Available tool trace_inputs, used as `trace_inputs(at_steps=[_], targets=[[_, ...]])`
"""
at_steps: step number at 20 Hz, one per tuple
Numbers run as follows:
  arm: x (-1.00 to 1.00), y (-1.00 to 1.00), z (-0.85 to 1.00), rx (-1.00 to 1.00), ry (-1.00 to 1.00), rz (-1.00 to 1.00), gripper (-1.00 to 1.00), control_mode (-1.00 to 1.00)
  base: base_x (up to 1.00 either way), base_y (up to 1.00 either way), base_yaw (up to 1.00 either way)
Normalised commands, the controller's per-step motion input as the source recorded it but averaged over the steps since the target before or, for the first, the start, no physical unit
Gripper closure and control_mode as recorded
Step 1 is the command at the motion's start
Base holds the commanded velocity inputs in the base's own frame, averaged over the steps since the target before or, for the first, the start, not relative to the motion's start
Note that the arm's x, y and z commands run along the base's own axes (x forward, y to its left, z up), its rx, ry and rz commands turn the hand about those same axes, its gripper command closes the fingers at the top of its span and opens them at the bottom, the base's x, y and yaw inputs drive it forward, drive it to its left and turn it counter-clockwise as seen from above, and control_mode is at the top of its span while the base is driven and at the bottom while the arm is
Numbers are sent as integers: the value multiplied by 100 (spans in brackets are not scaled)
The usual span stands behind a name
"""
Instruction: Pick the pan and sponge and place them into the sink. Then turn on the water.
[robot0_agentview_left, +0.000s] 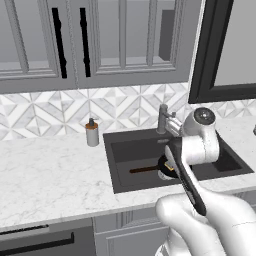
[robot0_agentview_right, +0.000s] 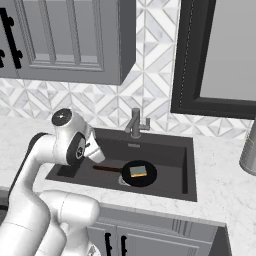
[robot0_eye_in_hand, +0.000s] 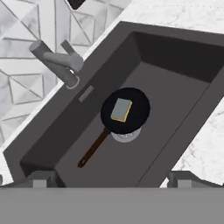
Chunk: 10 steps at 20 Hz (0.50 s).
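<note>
Since the pan and sponge already lie in the sink, what is left to handle is the faucet.

Pan: the pan (robot0_eye_in_hand: 125, 110) lies flat on the sink floor, partly over the drain (robot0_eye_in_hand: 127, 135), its handle running along the floor toward one end wall.

Sponge: the sponge (robot0_eye_in_hand: 121, 110) rests on the pan, scrubbing face up.

Sink: the sink (robot0_eye_in_hand: 175, 57) holds both things; no stream falls from the spout.

Faucet: the faucet (robot0_eye_in_hand: 57, 61) stands at the back rim against the tiled wall. Likely stiff, smooth metal and fixed, so it wants a push, not a lift.

Where to take hold: probably the short lever on the side of the faucet post; a nudge with one finger may do.

Risk: a smooth lever could let a finger slide off.

Claw: the gripper (robot0_eye_in_hand: 111, 183) is spread wide, holds nothing and touches nothing, hanging above the basin.
</note>
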Motion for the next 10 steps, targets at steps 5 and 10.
trace_inputs(at_steps=[5, 10], targets=[[-4, -67, 37, 24, -1, 3, -100, -100, 0, 0, 0], [1, -69, 25, 25, 0, 1, -100, -100, 0, 0, 0]])
